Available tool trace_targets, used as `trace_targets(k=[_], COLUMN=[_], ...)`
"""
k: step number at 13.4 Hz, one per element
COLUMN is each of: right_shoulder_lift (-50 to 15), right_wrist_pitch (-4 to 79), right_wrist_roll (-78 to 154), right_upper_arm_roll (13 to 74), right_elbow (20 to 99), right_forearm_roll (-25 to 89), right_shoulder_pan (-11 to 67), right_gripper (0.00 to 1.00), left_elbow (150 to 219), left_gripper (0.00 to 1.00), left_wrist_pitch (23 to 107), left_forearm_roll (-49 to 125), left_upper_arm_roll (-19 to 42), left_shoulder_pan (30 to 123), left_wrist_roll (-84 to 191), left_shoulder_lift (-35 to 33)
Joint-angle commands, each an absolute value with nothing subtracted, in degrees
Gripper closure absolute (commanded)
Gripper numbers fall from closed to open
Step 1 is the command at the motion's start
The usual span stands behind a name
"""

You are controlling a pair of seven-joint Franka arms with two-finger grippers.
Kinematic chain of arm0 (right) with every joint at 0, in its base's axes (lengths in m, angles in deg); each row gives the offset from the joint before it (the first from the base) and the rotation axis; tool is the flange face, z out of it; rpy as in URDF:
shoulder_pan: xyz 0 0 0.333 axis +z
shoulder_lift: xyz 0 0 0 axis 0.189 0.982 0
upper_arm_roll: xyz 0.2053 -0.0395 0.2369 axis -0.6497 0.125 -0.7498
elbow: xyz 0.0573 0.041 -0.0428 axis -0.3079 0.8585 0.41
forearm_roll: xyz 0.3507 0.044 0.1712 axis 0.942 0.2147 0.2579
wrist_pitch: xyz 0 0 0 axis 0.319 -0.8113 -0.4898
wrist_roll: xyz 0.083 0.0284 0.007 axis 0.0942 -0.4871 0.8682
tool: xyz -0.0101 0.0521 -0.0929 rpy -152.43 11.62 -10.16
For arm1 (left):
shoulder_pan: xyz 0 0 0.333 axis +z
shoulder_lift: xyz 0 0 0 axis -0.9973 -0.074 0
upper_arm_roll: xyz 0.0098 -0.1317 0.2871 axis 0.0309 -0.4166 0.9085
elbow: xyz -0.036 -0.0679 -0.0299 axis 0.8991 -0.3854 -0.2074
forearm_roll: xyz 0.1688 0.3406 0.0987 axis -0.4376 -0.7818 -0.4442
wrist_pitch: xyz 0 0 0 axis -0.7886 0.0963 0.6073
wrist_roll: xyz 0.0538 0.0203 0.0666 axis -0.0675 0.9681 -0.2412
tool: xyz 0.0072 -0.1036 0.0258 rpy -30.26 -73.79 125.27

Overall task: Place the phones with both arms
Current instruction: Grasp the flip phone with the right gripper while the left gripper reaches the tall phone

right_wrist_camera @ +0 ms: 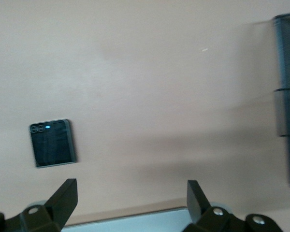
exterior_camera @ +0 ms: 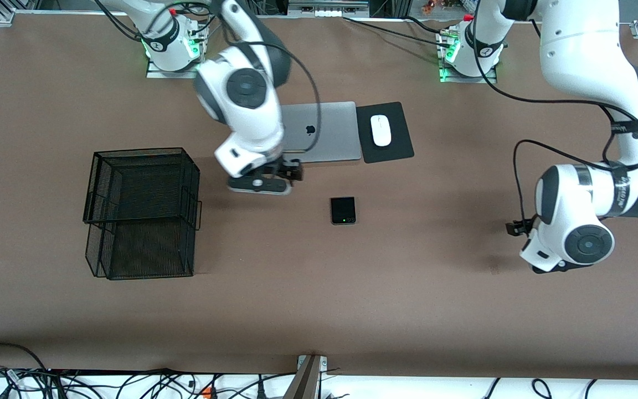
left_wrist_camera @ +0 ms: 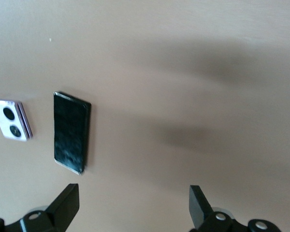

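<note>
A small dark folded phone (exterior_camera: 343, 210) (right_wrist_camera: 53, 143) lies on the brown table, nearer to the front camera than the laptop. My right gripper (right_wrist_camera: 130, 193) hangs open and empty over the laptop's front edge, between the basket and that phone; the front view shows its hand (exterior_camera: 266, 174). A long black slab phone (left_wrist_camera: 71, 133) and a lilac-white folded phone (left_wrist_camera: 11, 120) with two black lenses lie side by side in the left wrist view. My left gripper (left_wrist_camera: 134, 200) is open and empty over bare table beside the slab phone. In the front view the left arm (exterior_camera: 574, 233) covers both.
A black wire basket (exterior_camera: 142, 213) (right_wrist_camera: 287, 96) stands toward the right arm's end of the table. A grey closed laptop (exterior_camera: 324, 130) lies near the arm bases, with a white mouse (exterior_camera: 381, 130) on a black pad (exterior_camera: 399, 147) beside it. Cables run along the table's near edge.
</note>
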State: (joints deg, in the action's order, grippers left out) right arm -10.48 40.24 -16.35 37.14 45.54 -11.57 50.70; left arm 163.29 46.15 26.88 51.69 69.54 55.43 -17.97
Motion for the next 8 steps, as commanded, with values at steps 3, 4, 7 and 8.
trace_targets(k=[3, 4, 7, 8], right_shoulder_lift=[5.3, 7.3, 12.3, 13.2], right_wrist_pitch=[42.2, 43.7, 46.5, 47.0], right_wrist_roll=[-21.5, -21.5, -21.7, -22.0], right_upper_arm_roll=[38.2, 38.1, 38.4, 38.6], right_elbow=[28.6, 27.2, 24.2, 23.6], right_forearm_roll=[-13.8, -13.7, -14.1, -14.3], right_shoulder_pan=[57.2, 58.1, 61.0, 61.6], right_gripper=[0.0, 0.0, 0.0, 0.0], left_elbow=[163.2, 163.2, 163.2, 163.2], left_gripper=[0.0, 0.0, 0.0, 0.0], left_wrist_pitch=[49.9, 50.7, 53.3, 54.1], left_forearm_roll=[26.7, 26.7, 27.0, 28.5], left_upper_arm_roll=[51.1, 51.1, 50.9, 50.8], left_shoulder_pan=[74.1, 74.2, 76.1, 76.8], left_wrist_roll=[42.2, 41.3, 36.8, 34.7], left_shoulder_lift=[-19.1, -19.2, -20.1, -20.4])
